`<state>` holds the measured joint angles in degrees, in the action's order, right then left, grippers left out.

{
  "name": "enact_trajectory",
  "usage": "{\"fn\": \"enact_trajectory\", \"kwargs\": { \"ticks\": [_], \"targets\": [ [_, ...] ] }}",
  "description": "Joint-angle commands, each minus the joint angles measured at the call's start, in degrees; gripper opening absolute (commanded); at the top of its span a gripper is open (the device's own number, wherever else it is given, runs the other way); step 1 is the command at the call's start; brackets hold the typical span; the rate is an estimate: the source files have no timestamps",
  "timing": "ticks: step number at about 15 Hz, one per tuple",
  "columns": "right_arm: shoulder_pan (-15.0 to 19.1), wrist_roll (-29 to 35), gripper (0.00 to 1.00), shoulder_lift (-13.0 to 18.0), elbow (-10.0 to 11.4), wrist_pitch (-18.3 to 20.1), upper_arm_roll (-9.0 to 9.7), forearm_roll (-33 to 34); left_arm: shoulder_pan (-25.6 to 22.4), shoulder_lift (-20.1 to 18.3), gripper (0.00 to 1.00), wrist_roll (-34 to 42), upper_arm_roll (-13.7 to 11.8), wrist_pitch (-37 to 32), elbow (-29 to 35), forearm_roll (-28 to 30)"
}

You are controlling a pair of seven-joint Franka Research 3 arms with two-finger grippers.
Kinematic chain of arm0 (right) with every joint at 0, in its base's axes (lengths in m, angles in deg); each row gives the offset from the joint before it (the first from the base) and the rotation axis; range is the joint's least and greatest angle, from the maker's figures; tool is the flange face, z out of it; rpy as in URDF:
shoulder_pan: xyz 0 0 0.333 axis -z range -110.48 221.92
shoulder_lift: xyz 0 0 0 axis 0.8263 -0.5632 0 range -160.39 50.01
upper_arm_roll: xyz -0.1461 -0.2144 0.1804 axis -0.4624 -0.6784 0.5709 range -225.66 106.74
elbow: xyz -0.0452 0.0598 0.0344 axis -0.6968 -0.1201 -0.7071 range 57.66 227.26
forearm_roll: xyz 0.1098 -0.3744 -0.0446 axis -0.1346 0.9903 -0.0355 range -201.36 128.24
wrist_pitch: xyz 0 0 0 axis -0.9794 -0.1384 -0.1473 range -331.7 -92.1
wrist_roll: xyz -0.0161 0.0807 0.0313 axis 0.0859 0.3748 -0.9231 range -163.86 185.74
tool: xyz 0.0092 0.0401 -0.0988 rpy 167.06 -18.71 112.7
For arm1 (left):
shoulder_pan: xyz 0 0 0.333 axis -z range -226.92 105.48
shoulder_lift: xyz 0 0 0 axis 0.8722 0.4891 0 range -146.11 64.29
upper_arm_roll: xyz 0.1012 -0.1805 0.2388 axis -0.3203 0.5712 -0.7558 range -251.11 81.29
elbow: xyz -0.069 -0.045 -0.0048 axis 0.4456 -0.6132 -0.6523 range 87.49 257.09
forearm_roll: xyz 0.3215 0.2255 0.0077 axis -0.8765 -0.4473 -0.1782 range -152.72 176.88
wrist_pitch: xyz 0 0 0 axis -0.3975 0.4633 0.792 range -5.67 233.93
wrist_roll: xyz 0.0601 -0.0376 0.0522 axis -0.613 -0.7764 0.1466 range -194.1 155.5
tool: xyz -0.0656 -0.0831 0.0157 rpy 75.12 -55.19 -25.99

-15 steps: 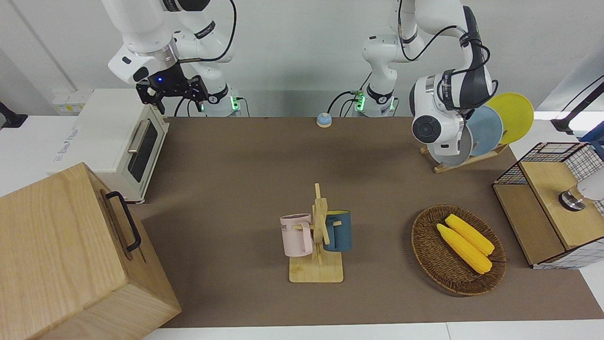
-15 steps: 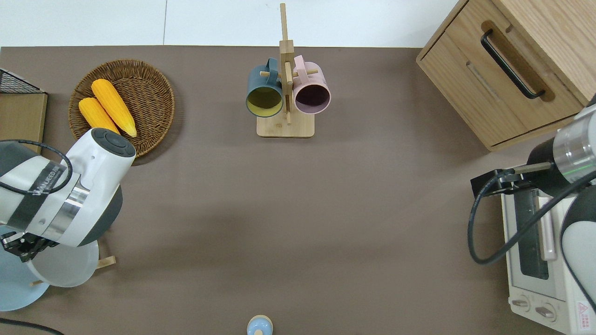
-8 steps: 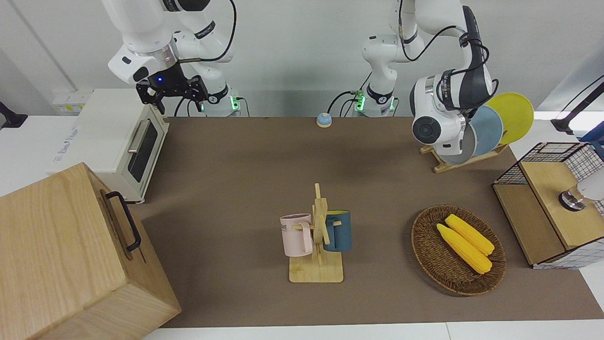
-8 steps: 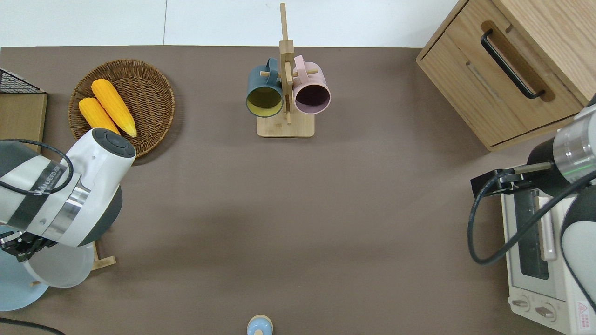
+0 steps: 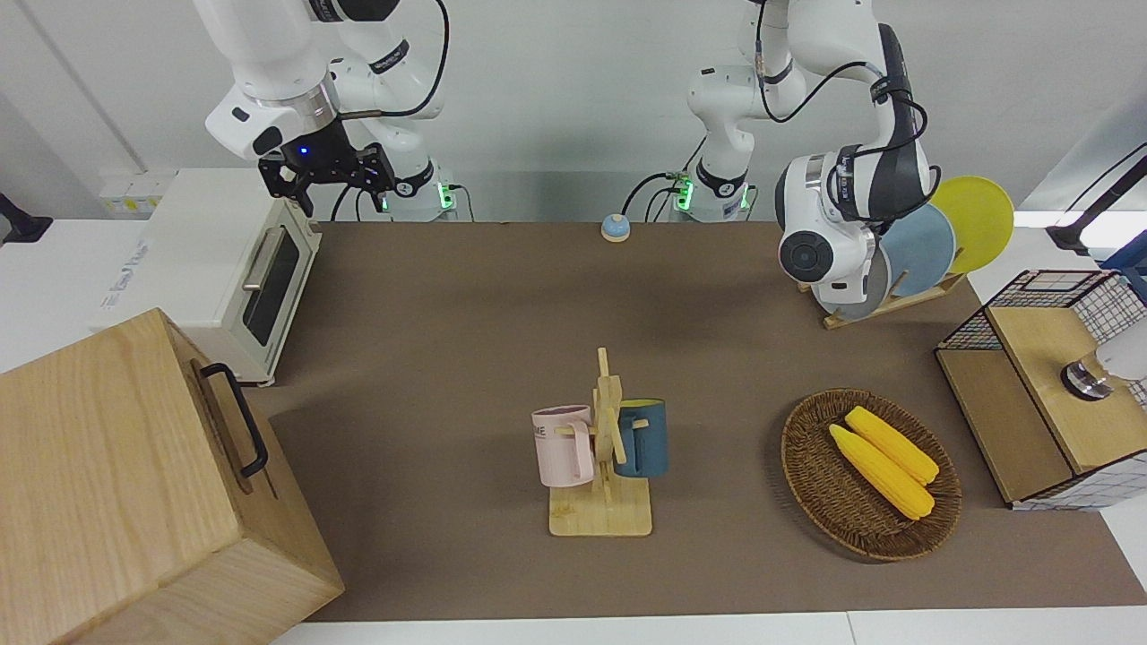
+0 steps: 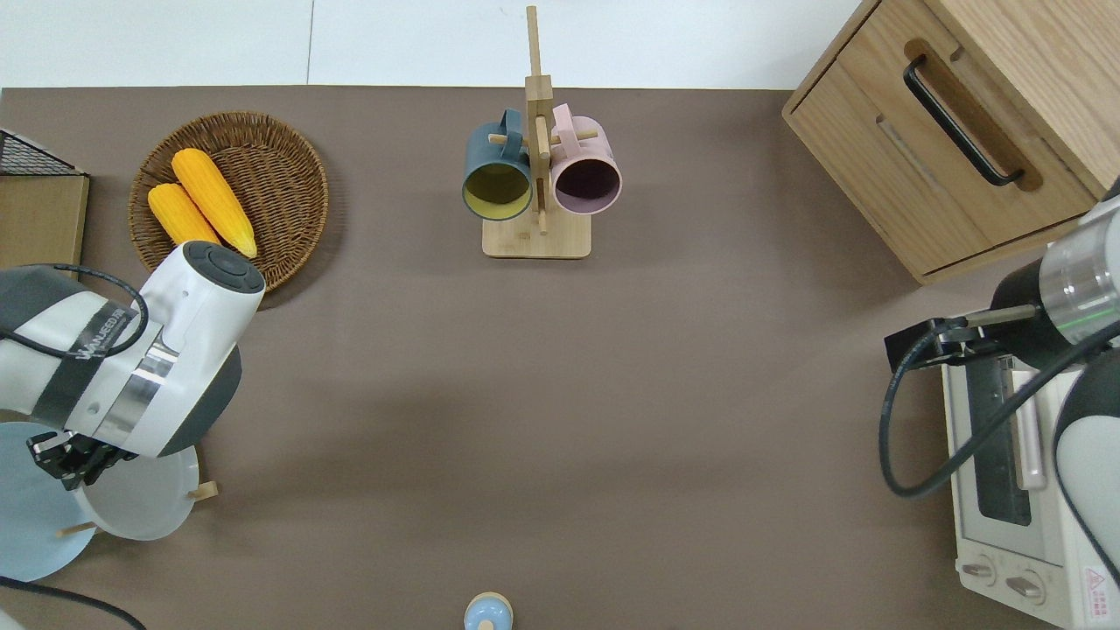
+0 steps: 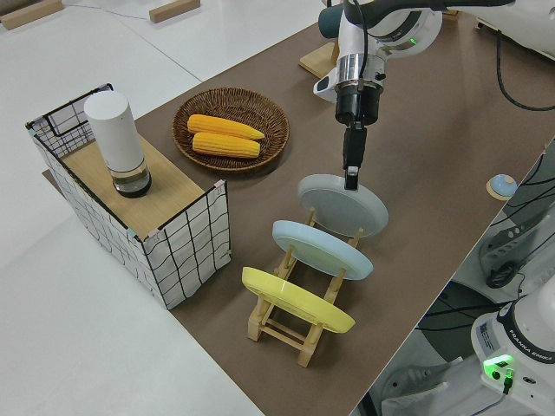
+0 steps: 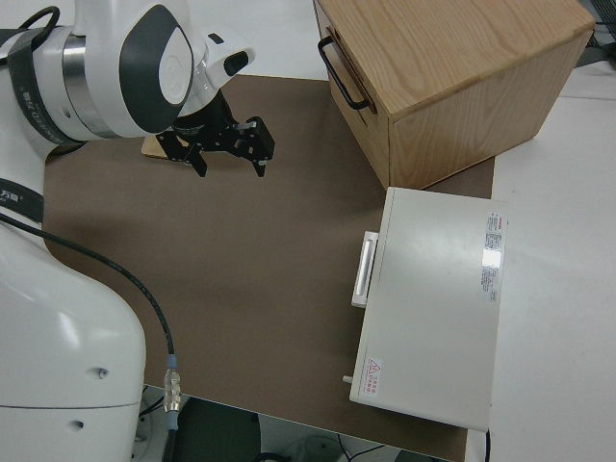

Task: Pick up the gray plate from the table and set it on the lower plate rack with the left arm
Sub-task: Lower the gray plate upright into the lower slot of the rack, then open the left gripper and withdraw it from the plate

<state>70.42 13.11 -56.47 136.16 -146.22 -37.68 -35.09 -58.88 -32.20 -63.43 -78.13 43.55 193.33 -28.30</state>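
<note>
The gray plate [image 7: 342,206] stands tilted in the slot of the lower plate rack [image 7: 290,325] that is farthest from the robots, toward the left arm's end of the table [image 5: 448,313]. My left gripper [image 7: 350,179] points nearer to level than down and is shut on the plate's upper rim. In the overhead view the gray plate [image 6: 144,512] shows under the left arm's wrist, with the gripper [image 6: 66,457] at its edge. In the front view the gray plate [image 5: 871,288] is mostly hidden by the arm. My right arm is parked, its gripper [image 8: 231,166] open.
A blue plate [image 7: 323,250] and a yellow plate [image 7: 297,300] stand in the same rack, nearer to the robots. A wicker basket [image 5: 811,466] with two corn cobs, a mesh-walled box [image 7: 186,234], a mug stand [image 5: 602,502], a toaster oven [image 5: 224,269], and a wooden cabinet [image 5: 134,484] are on the table.
The left arm's wrist has shifted a little toward the middle of the table. The gray plate has shifted with it and settled lower among the rack's pegs. The right arm has not moved.
</note>
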Motion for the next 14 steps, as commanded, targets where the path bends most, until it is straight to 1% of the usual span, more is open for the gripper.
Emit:
{"fn": "enact_trajectory", "kwargs": {
  "ticks": [1, 2, 3, 5, 8, 10, 12, 14],
  "targets": [
    [1.47, 0.73, 0.983, 0.14, -0.55, 0.83, 1.34, 0.38, 0.19, 0.08, 0.73, 0.10, -0.10, 2.58, 0.84, 1.62],
    [1.47, 0.73, 0.983, 0.14, -0.55, 0.83, 1.34, 0.38, 0.19, -0.01, 0.87, 0.19, -0.01, 2.58, 0.75, 1.62],
    [1.47, 0.73, 0.983, 0.14, -0.55, 0.83, 1.34, 0.38, 0.27, -0.09, 0.98, 0.36, -0.01, 2.58, 0.67, 1.71],
    [1.47, 0.73, 0.983, 0.14, -0.55, 0.83, 1.34, 0.38, 0.27, -0.36, 0.98, 0.98, 0.43, 2.58, -0.30, 3.80],
    [1.47, 0.73, 0.983, 0.14, -0.55, 0.83, 1.34, 0.38, 0.27, -0.71, 0.98, 1.16, 0.87, 2.58, -4.24, 7.84],
    [1.47, 0.73, 0.983, 0.14, -0.55, 0.83, 1.34, 0.38, 0.27, -2.37, 0.98, 1.33, 1.83, 2.58, -6.71, 11.09],
    [1.47, 0.73, 0.983, 0.14, -0.55, 0.83, 1.34, 0.38, 0.27, -5.09, 0.98, 2.73, 1.92, 3.36, -8.56, 16.01],
    [1.47, 0.73, 0.983, 0.14, -0.55, 0.83, 1.34, 0.38, 0.19, -7.64, 0.98, 4.14, 1.84, 5.90, -9.00, 19.79]
  ]
}}
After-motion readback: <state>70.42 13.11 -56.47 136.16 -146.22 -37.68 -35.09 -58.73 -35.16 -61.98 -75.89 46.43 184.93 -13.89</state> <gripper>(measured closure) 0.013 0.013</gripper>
